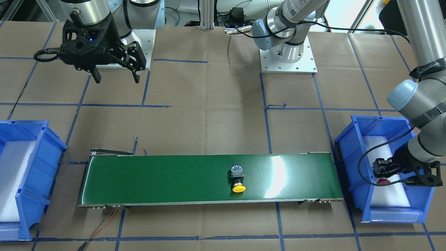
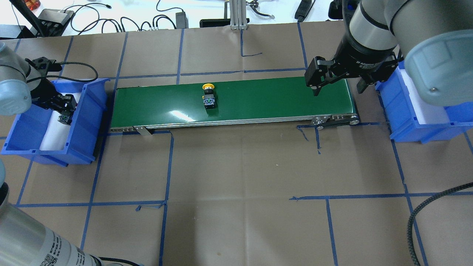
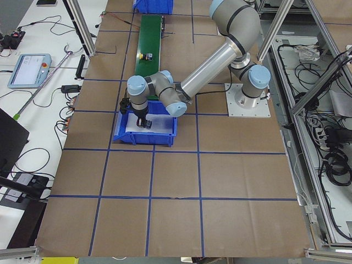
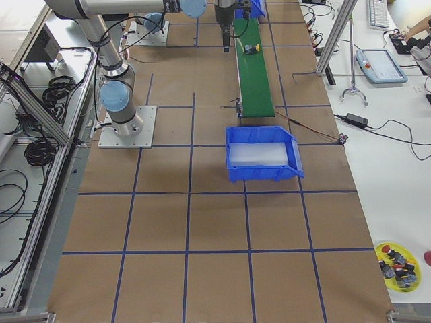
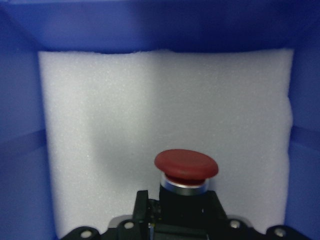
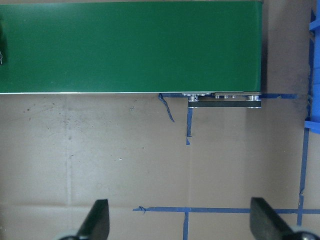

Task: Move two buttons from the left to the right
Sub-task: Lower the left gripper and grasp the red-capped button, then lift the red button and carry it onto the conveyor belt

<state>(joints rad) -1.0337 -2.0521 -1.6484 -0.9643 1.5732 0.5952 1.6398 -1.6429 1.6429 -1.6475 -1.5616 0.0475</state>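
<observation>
The yellow-capped button (image 1: 238,180) lies on its side near the middle of the green conveyor belt (image 1: 167,177); it also shows in the overhead view (image 2: 208,96). My left gripper (image 1: 380,173) is inside the blue bin (image 1: 351,146) at my left and is shut on the red-capped button (image 5: 186,167), cap pointing away over the white foam (image 5: 125,125). My right gripper (image 2: 337,88) hangs open and empty over the table beside the belt's right end, well apart from the yellow button; its fingers (image 6: 99,220) show wide apart in the right wrist view.
A second blue bin (image 2: 406,122) with white foam stands past the belt's right end. The belt (image 2: 266,99) has metal end brackets (image 2: 334,119). Brown paper with blue tape lines covers the table (image 2: 240,177). Cables lie along the far edge.
</observation>
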